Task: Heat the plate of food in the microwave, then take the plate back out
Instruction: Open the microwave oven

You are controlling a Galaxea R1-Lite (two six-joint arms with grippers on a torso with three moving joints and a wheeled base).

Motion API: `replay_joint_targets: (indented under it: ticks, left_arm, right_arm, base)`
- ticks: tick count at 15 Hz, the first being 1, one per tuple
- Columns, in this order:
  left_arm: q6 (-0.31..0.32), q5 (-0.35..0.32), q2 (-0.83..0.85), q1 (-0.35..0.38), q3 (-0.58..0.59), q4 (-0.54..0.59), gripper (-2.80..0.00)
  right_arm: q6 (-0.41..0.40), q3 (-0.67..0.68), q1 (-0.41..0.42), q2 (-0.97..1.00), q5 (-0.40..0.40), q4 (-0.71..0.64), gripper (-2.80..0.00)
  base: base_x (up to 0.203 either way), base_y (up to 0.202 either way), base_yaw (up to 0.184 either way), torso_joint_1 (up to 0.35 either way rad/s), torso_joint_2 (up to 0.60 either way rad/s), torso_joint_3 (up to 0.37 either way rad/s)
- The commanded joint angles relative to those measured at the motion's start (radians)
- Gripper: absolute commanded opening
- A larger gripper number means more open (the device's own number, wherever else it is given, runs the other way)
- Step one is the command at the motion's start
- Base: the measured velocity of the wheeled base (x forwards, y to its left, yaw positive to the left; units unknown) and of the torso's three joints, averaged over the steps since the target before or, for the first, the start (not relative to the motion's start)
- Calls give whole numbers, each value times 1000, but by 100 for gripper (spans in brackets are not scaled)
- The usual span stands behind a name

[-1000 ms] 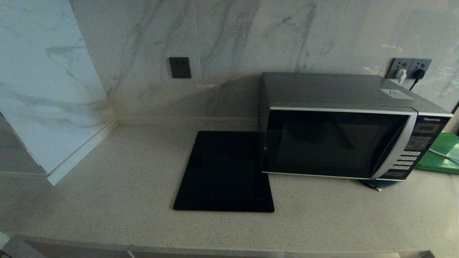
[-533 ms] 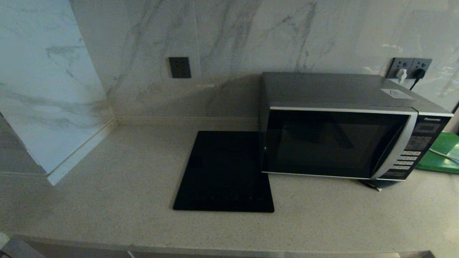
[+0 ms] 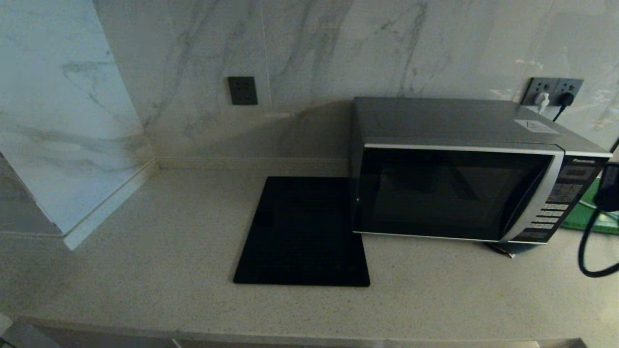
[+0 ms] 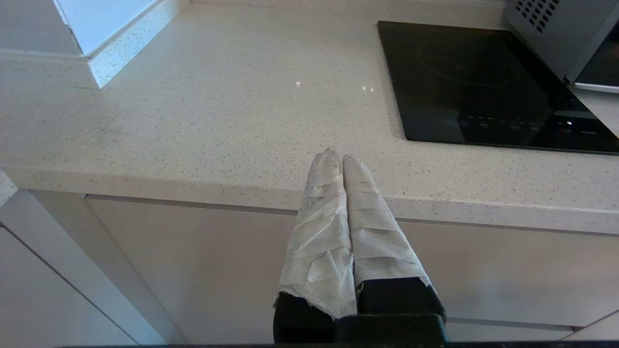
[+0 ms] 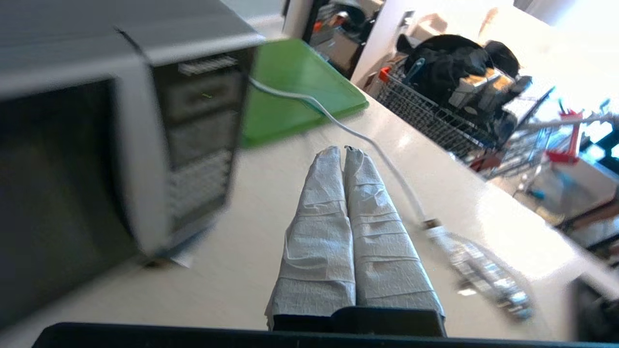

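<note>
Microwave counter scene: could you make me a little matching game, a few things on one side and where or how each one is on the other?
Things:
1. microwave
2. black cooktop slab
3. green board
4. left gripper

Descriptions:
A. lies flat on the counter at the microwave's door-hinge side
B. shut, out in front of the counter's edge
C. door closed
D. past the microwave's button panel, a white cable across it

Pairs: 1-C, 2-A, 3-D, 4-B

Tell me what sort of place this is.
Most likely a kitchen: a microwave stands on a speckled stone counter beside a flat black cooktop, with marble-look wall tiles behind.
</note>
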State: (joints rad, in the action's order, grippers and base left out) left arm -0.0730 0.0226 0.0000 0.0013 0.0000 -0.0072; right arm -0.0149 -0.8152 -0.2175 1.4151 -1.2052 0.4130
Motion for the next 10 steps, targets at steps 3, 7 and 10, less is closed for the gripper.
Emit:
replay_joint_targets:
  ticks: [3, 7, 10]
  left_arm:
    - [-1, 0, 1, 0, 0, 0, -280]
    - [-1, 0, 2, 0, 0, 0, -280]
    - [-1, 0, 0, 0, 0, 0, -280]
  right_arm:
    - [5, 84, -62, 254, -113, 376, -280]
    - [-2, 134, -79, 358, -255, 472, -280]
    - [-6, 159, -98, 527, -313, 738, -280]
  base:
    - [0, 0, 0, 0, 0, 0]
    - [0, 0, 0, 0, 0, 0]
    - [0, 0, 0, 0, 0, 0]
